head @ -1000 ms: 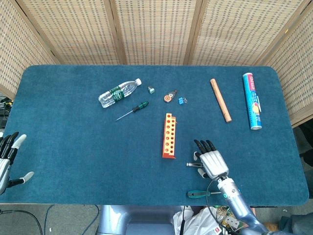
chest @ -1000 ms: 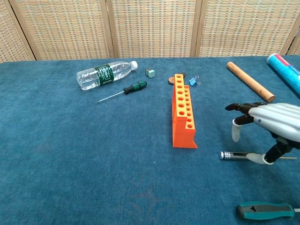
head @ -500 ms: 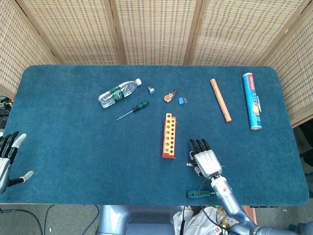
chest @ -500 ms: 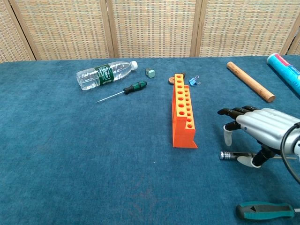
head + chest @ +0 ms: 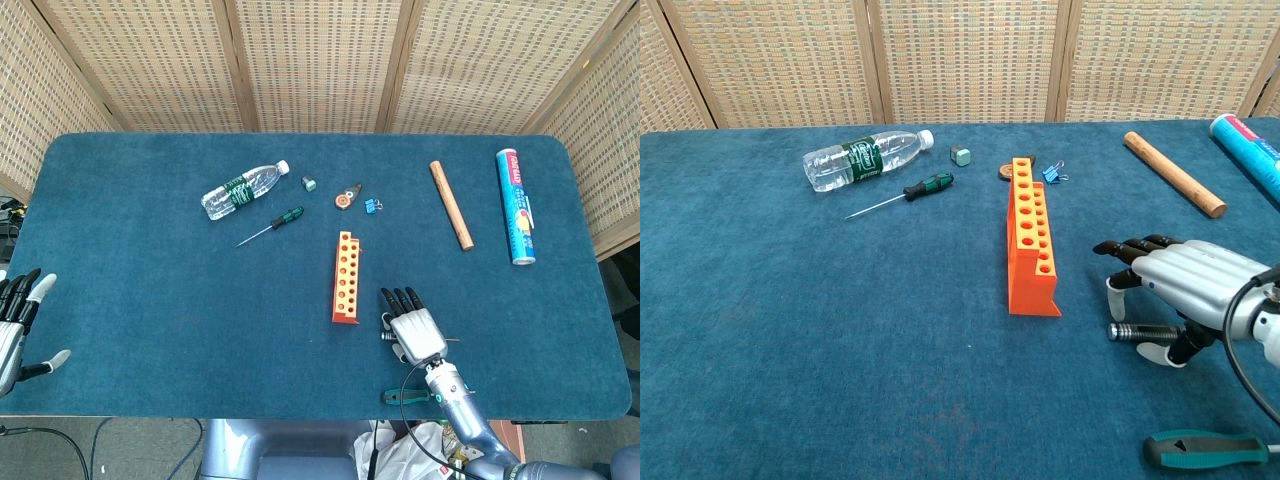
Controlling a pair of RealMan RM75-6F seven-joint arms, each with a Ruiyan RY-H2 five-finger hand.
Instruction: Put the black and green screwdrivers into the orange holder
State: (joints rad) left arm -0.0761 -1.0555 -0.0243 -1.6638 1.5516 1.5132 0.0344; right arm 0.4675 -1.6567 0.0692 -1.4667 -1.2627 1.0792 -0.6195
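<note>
The black and green screwdriver (image 5: 274, 225) (image 5: 925, 185) lies on the blue cloth beside a water bottle, left of the orange holder (image 5: 345, 277) (image 5: 1032, 240). The holder's holes hold nothing. My right hand (image 5: 411, 330) (image 5: 1185, 285) hovers low just right of the holder, its fingers spread over a small dark-handled screwdriver (image 5: 1140, 332) lying on the cloth. Its thumb sits at that tool's near side, and no grip shows. My left hand (image 5: 20, 325) rests open at the table's lower left edge, holding nothing.
A teal-handled screwdriver (image 5: 405, 397) (image 5: 1210, 450) lies near the front edge by my right wrist. At the back are a water bottle (image 5: 243, 189) (image 5: 865, 157), a small cube (image 5: 960, 154), a binder clip (image 5: 1053, 173), a wooden dowel (image 5: 451, 204) and a blue tube (image 5: 515, 205).
My right hand has slid left toward the holder and lower over the small dark screwdriver. The left hand and the objects have not moved.
</note>
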